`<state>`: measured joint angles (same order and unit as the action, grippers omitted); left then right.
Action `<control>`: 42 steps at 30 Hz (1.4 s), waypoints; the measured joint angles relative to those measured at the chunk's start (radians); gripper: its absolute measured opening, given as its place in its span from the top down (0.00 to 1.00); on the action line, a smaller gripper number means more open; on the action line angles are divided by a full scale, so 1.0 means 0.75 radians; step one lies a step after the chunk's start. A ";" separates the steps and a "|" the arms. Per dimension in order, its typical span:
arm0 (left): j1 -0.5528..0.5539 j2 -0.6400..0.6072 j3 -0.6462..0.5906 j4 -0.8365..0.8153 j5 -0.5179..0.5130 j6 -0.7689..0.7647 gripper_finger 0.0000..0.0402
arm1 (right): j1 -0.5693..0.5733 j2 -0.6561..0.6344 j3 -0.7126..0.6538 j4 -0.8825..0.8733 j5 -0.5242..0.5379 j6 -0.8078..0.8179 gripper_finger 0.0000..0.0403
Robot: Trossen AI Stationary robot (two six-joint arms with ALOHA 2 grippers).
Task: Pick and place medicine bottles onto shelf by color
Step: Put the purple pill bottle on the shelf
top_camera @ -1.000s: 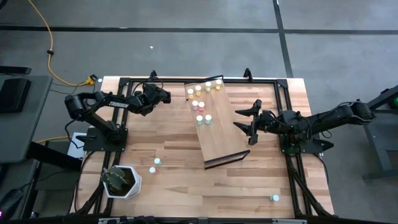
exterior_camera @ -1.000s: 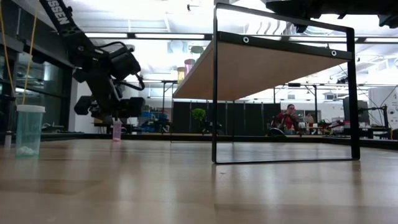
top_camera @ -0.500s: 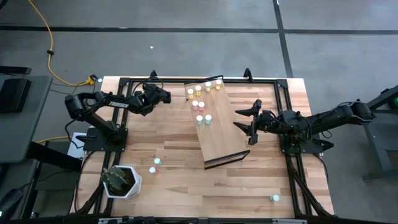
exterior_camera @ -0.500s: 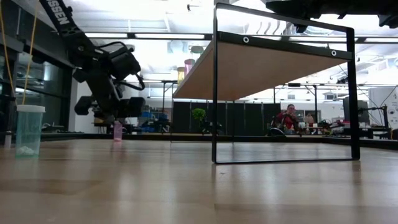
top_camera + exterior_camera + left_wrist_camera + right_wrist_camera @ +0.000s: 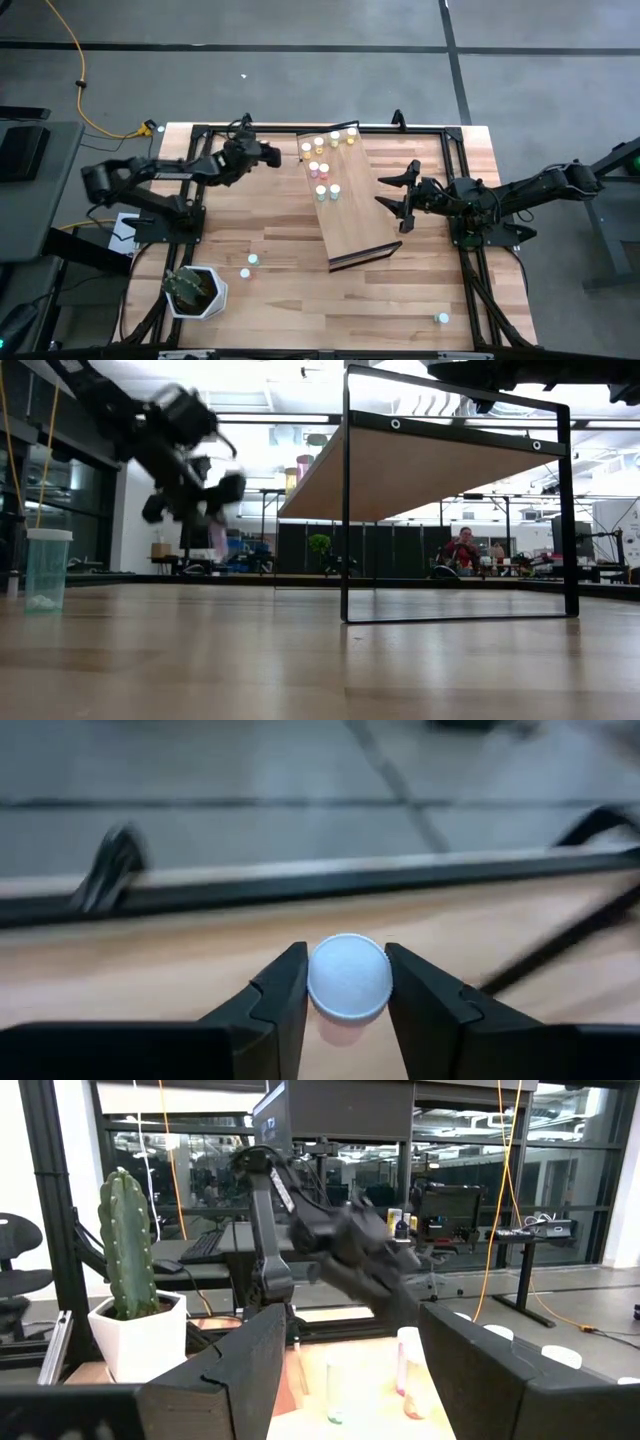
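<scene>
Just left of the shelf (image 5: 345,195), by its far end, the left gripper (image 5: 268,153) is clamped on a pink bottle (image 5: 217,540), lifted clear of the tabletop (image 5: 280,290) in the low view; body pink, blurred there. Left wrist view: white cap (image 5: 349,977) squeezed between the two dark fingers (image 5: 285,995), touching both, wood underneath. The shelf sits tilted on the table, dark frame edge at its near end; the low view shows it raised on a black frame (image 5: 346,510). On the shelf's far half stands a cluster of white-capped bottles (image 5: 323,160), yellow, pink and teal bodies, in loose rows; exact count per color hard to tell. Right of the shelf, near its middle, the right gripper (image 5: 405,200) hovers with fingers spread wide, nothing in them, apart from the shelf edge. Loose bottles off the shelf: a teal one and a pink one on the table left of the shelf's near end, one more (image 5: 441,318) well off to the right of it by the table's near edge. White pot with a cactus (image 5: 195,290) sits left of the shelf's near end, just beside the two bottles. Low view also shows a teal bottle (image 5: 47,568) close up.
</scene>
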<state>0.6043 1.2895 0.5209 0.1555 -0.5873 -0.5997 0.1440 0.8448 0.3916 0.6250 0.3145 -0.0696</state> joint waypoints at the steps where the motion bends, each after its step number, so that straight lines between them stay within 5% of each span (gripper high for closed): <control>1: -0.022 -0.052 0.002 0.004 0.000 0.017 0.72 | 0.000 0.000 0.000 0.000 0.000 -0.001 0.45; 8: -0.224 -0.322 0.141 -0.058 0.000 0.189 0.73 | 0.000 0.000 0.000 0.000 0.000 0.002 0.45; 14: -0.448 -0.327 0.344 -0.082 0.000 0.398 0.73 | 0.000 0.000 0.000 0.001 0.001 0.002 0.45; 20: -0.615 -0.154 0.582 -0.127 0.002 0.554 0.73 | 0.000 0.000 0.000 0.011 0.001 0.002 0.45; 29: -0.635 0.247 0.999 -0.370 0.013 0.719 0.73 | 0.000 0.000 0.000 0.011 0.001 0.002 0.45; 42: -0.623 0.546 1.177 -0.425 0.075 0.828 0.71 | 0.000 0.000 0.000 0.010 0.000 0.002 0.45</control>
<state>0.1372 1.6991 1.4040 -0.1632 -0.5307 0.0215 0.1439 0.8448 0.3916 0.6327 0.3148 -0.0681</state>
